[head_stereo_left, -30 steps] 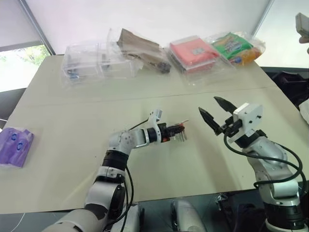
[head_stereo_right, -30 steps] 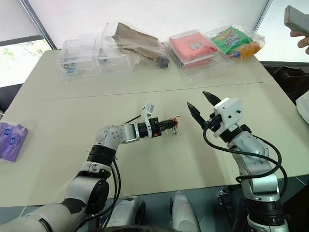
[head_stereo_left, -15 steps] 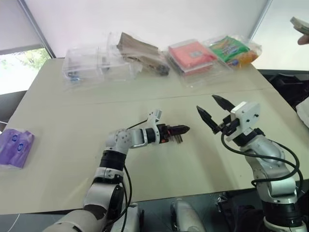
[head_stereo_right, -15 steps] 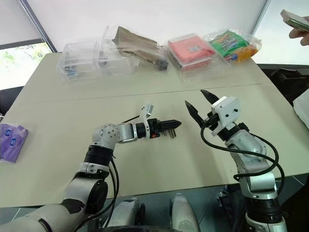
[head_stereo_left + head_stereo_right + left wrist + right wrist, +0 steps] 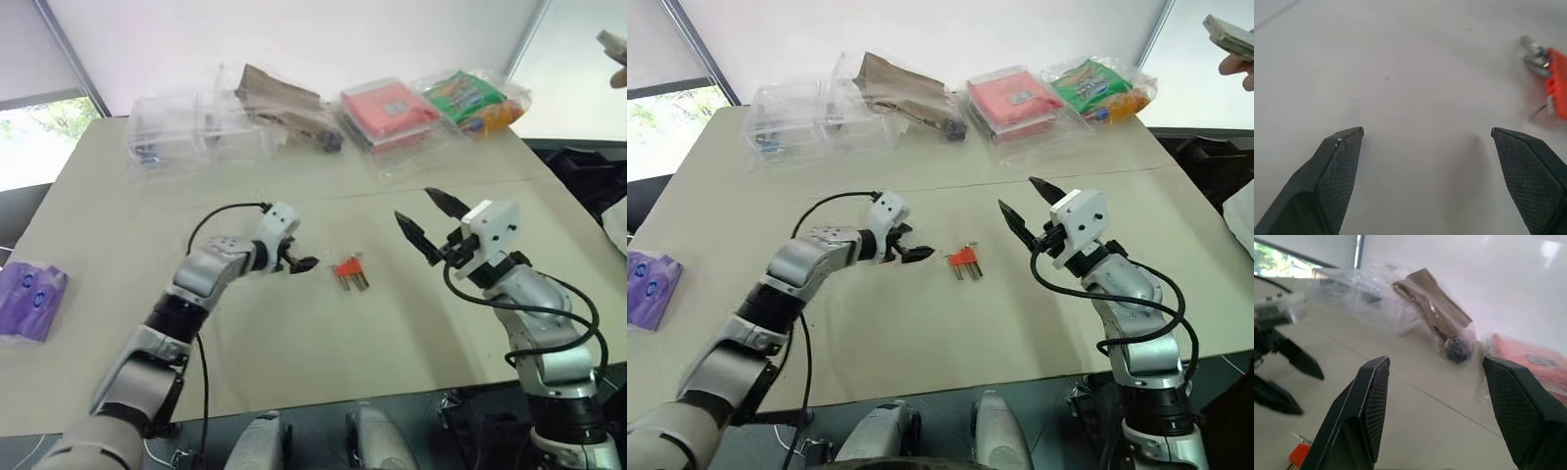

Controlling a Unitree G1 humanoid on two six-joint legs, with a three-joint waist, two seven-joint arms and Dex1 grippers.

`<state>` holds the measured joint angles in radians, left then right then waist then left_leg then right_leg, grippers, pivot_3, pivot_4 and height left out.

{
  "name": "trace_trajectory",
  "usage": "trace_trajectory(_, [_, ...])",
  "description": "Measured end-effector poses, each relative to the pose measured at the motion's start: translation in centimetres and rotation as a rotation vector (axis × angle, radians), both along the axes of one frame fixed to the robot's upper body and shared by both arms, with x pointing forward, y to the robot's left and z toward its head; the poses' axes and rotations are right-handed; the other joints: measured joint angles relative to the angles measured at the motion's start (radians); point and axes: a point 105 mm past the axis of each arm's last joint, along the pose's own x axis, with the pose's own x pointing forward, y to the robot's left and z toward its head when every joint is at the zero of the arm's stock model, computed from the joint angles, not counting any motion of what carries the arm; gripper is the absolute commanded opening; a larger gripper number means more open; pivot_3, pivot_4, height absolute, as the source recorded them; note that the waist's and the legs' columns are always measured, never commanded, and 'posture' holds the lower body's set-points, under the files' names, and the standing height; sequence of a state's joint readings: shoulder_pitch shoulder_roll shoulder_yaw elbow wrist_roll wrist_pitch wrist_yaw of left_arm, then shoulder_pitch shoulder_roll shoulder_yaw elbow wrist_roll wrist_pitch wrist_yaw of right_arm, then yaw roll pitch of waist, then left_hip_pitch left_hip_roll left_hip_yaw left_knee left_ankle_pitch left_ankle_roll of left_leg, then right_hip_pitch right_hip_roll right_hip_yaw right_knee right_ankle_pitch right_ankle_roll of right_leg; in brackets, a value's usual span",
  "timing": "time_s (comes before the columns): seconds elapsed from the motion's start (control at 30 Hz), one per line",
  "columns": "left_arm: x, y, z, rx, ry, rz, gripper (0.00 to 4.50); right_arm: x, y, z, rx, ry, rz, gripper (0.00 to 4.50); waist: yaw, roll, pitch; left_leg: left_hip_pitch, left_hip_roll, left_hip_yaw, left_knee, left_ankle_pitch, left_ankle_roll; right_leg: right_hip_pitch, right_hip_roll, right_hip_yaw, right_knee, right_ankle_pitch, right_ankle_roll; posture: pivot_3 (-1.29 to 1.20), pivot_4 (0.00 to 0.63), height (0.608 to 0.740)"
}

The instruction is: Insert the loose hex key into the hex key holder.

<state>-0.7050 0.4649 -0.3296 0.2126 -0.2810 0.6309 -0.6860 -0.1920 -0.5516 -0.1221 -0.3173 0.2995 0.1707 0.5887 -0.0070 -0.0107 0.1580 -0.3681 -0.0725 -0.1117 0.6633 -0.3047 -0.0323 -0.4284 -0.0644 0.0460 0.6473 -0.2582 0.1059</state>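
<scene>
Left gripper (image 5: 297,262) stands spread wide over the desk (image 5: 118,294), holding nothing, tips aimed toward the hex key holder (image 5: 348,268), which lies just beside them, apart from the fingers and flat on the surface near the desk's middle. Holder's red block end faces the far edge; its dark keys fan out toward the near edge, so its long axis runs roughly far-to-near with a slight slant. Cannot tell the loose hex key from the keys in the block. Right gripper (image 5: 427,221) is raised above the desk on the holder's other side, jaws apart at a moderate gap, nothing between them. Along the far edge: clear plastic boxes (image 5: 186,132), a brown bagged item (image 5: 284,103), a flat red packet (image 5: 392,106), a green-and-orange packet (image 5: 475,96). A purple packet (image 5: 29,297) sits at the left edge. A person's hand (image 5: 1236,65) holding a flat object shows past the far right corner. Left wrist view: both black fingers (image 5: 1334,169) far apart over bare desk; the holder is at the side, orange-red, blurred, with thin metal ends beside it. Right wrist view: both fingers (image 5: 1364,404) apart with open air between; beyond them the left gripper, the brown bagged item, and the holder low by one finger.
</scene>
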Motion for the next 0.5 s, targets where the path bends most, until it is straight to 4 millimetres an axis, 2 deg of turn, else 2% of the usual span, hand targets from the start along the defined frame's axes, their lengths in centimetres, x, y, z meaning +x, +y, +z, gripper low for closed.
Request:
trace_trajectory(0.13, [-0.8,0.2,2.4,-0.021,-0.073,-0.11,4.39,-0.8,-0.2,-0.8,-0.13,0.105,0.116,3.1,0.008,-0.001,0.001,-0.007,-0.001,0.0,0.003,0.0,0.001,-0.005,-0.001,-0.001,0.0,0.0,0.0,0.0,0.15,0.74])
trace_trajectory(0.23, [-1.7,1.8,5.4,-0.03,-0.139,-0.166,4.39,-1.8,-1.0,-1.4,-0.258,0.202,0.193,3.1,0.008,-0.001,0.002,-0.006,0.0,0.0,0.002,-0.003,0.005,-0.004,0.0,-0.001,0.0,0.0,0.0,0.0,0.15,0.74])
trace_trajectory(0.3, [-2.9,2.9,6.8,-0.032,-0.17,-0.219,4.39,-2.5,-1.4,-1.4,-0.342,0.253,0.241,3.1,0.0,0.0,0.002,-0.005,0.001,0.0,0.002,-0.003,0.006,-0.004,-0.001,-0.001,0.0,0.0,0.0,0.0,0.15,0.74])
trace_trajectory(0.4, [-5.5,4.1,7.3,-0.052,-0.145,-0.295,4.39,-3.4,-2.1,-1.1,-0.473,0.305,0.299,3.1,-0.007,0.001,0.003,-0.005,0.001,0.0,0.001,-0.004,0.007,-0.004,-0.001,-0.001,0.0,0.0,0.0,0.0,0.15,0.74])
trace_trajectory(0.5, [-6.9,4.9,7.3,-0.046,-0.116,-0.308,4.39,-3.8,-2.1,-0.5,-0.535,0.308,0.335,3.1,-0.005,0.001,0.003,-0.005,0.001,0.0,0.002,-0.004,0.007,-0.004,-0.001,-0.001,0.0,0.0,0.0,0.0,0.15,0.74])
